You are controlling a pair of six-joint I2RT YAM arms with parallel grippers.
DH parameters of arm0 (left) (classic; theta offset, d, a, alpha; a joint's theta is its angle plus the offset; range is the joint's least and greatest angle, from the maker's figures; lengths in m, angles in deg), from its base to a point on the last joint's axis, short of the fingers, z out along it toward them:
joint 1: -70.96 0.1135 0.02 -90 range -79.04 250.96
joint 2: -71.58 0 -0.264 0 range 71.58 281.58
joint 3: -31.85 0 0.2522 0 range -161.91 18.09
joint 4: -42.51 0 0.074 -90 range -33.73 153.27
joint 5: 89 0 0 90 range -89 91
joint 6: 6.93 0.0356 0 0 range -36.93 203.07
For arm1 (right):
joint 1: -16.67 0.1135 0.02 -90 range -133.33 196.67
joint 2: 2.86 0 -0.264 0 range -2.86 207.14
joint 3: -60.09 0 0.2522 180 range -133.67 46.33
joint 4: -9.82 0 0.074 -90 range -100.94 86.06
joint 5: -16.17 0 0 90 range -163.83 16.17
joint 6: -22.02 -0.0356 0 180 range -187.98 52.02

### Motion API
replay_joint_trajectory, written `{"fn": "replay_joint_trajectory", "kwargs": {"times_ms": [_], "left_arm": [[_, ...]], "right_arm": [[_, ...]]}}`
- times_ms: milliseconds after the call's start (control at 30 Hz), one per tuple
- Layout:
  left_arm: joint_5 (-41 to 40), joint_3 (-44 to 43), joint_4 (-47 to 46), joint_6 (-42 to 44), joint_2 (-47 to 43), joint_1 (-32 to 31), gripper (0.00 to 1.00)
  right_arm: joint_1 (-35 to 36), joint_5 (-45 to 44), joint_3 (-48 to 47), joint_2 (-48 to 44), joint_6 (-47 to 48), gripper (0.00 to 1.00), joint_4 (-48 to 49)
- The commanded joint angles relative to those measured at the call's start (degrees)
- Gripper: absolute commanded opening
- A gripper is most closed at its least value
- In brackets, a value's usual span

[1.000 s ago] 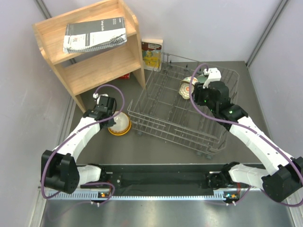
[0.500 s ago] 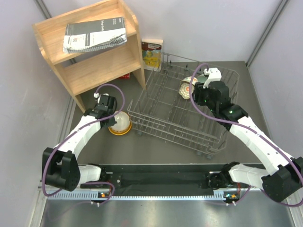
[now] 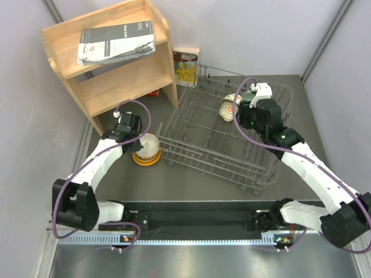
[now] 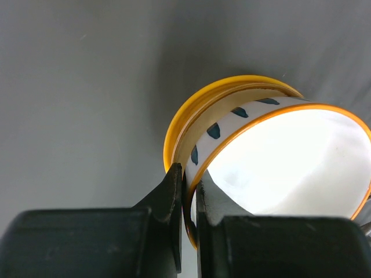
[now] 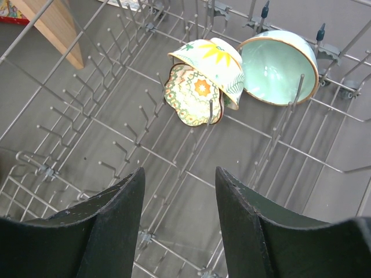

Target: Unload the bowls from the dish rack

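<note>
the white striped bowl (image 4: 278, 150) is clamped at its rim by the left gripper (image 4: 188, 191) over the orange-yellow bowl (image 4: 191, 110) outside the dish rack (image 3: 191, 153), where the floral bowl (image 5: 197, 92) and the teal bowl (image 5: 275, 66) are left below the released right gripper (image 5: 179, 220).

With left arm (image 3: 98, 163) and right arm (image 3: 313, 168) outstretched, left fingers (image 4: 171, 194) pinched tight, right fingers (image 5: 116, 231) parted.

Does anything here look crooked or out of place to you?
Only mildly: the left gripper pinches the striped bowl by its rim, holding it tilted over the yellow bowl beside the dish rack. Nothing looks spilled or broken.
</note>
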Motion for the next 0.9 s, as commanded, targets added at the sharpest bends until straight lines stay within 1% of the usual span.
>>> {"fn": "replay_joint_trajectory", "kwargs": {"times_ms": [0, 200, 367, 467, 533, 667, 833, 867], "left_arm": [[1.47, -0.93, -1.21, -0.86, 0.27, 0.21, 0.00], [0.50, -1.10, -2.44, -0.33, -2.28, 0.21, 0.00], [2.34, -2.77, -0.78, 0.90, 0.52, 0.21, 0.00], [2.00, -2.95, -0.86, 0.20, -0.08, 0.21, 0.00], [0.59, -2.86, -1.56, -0.15, -1.92, 0.21, 0.00], [-2.66, -5.40, -1.92, -0.33, -7.54, 0.21, 0.00], [-8.80, -11.73, 3.25, 2.48, -6.77, 0.73, 0.00], [-11.25, -12.69, 3.79, 3.09, -6.16, 1.43, 0.00]], "right_arm": [[-0.79, 0.05, 0.38, -1.12, 0.23, 0.52, 1.70], [-0.97, 0.22, 0.29, -1.12, 0.32, 0.52, 1.79], [-0.97, 0.49, 0.03, -0.94, 0.15, 0.52, 1.70], [-1.05, 0.05, 0.21, -1.38, 0.23, 0.52, 1.70], [-1.14, -0.13, 0.38, -1.56, 0.15, 0.52, 1.62], [-1.32, -0.13, 0.65, -1.39, 0.15, 0.52, 1.79], [-1.41, -0.04, -0.06, -0.51, -0.29, 0.52, 1.18], [-1.41, 0.05, -0.14, -0.50, -0.29, 0.52, 1.09]]}}
